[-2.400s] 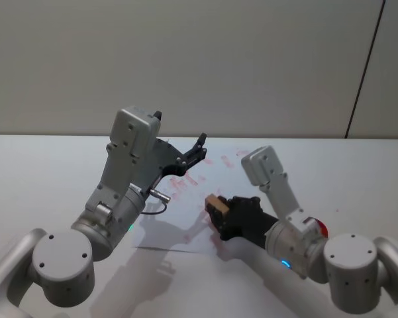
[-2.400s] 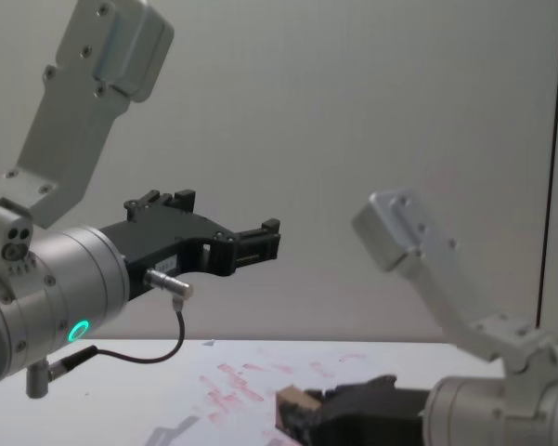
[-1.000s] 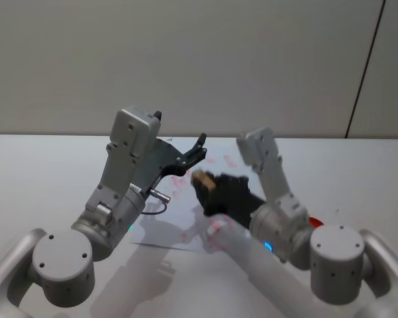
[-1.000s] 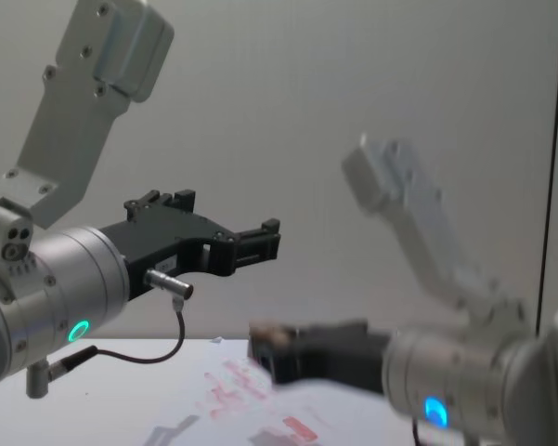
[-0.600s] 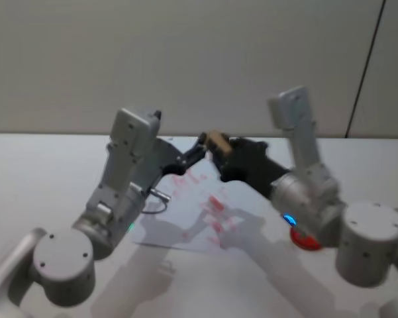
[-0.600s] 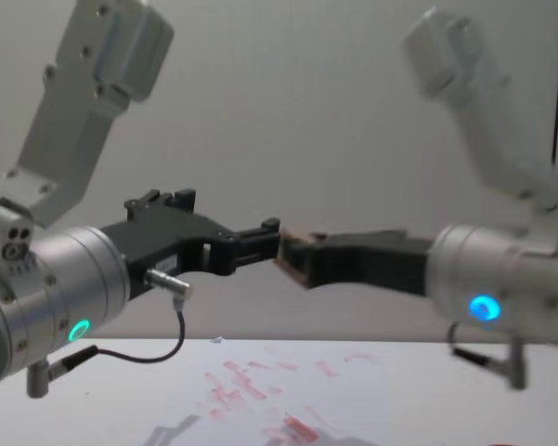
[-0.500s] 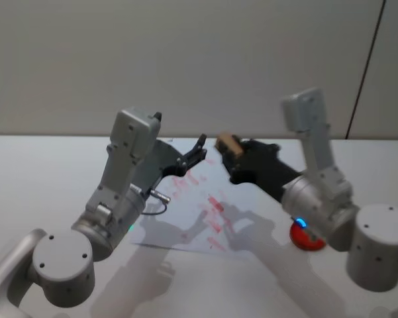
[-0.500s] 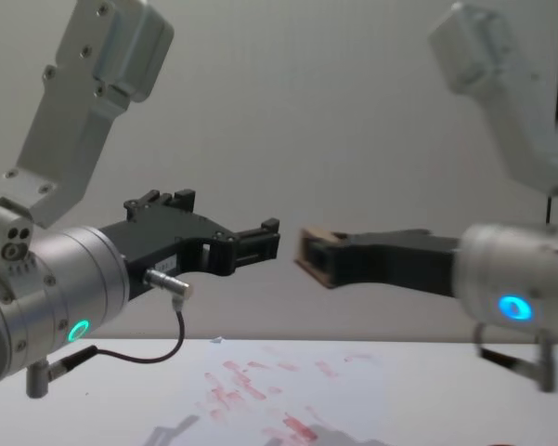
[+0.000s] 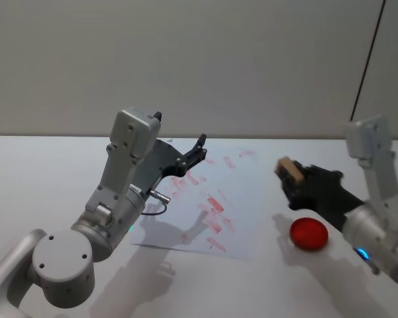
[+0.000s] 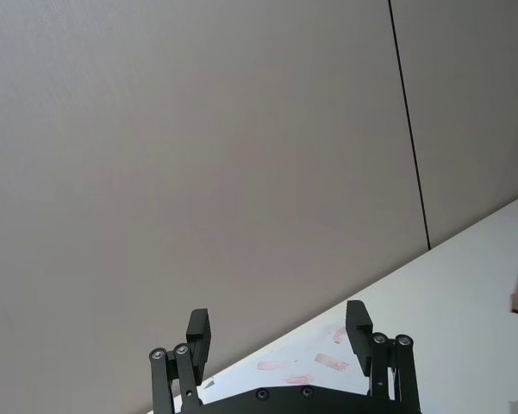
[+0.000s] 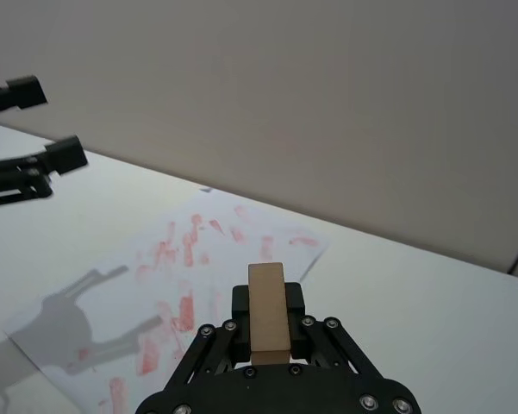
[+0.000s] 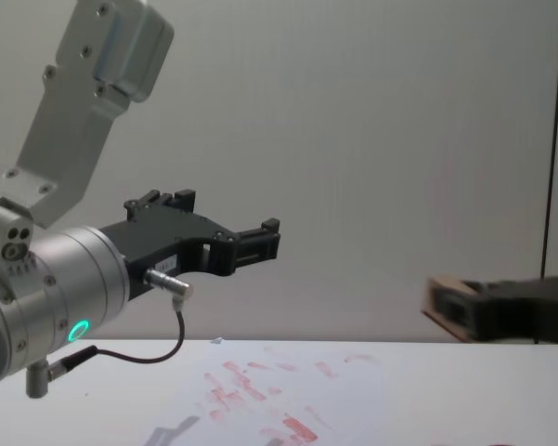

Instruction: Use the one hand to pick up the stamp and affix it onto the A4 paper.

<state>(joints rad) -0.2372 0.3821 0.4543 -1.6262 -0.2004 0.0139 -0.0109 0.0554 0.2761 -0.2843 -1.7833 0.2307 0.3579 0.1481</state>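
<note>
My right gripper [image 9: 294, 179] is shut on the stamp [image 9: 288, 169], a small light-brown wooden block. It hangs in the air to the right of the A4 paper [image 9: 246, 211], just behind a red round pad [image 9: 308, 234]. The right wrist view has the stamp [image 11: 267, 316] upright between the black fingers, with the red-marked A4 paper [image 11: 121, 289] farther off. In the chest view the stamp [image 12: 443, 310] comes in at the right edge, above the table. My left gripper [image 9: 197, 151] stays raised over the paper's far left part, open and holding nothing.
The white table [image 9: 46, 179] runs to a plain grey wall. A black cable [image 12: 158, 355] loops under the left wrist. The left arm casts a shadow [image 11: 103, 321] on the near part of the paper.
My right gripper lifted the stamp off the paper, rose beside the left gripper, then swung right and lower to just behind the red pad. The left arm has not moved.
</note>
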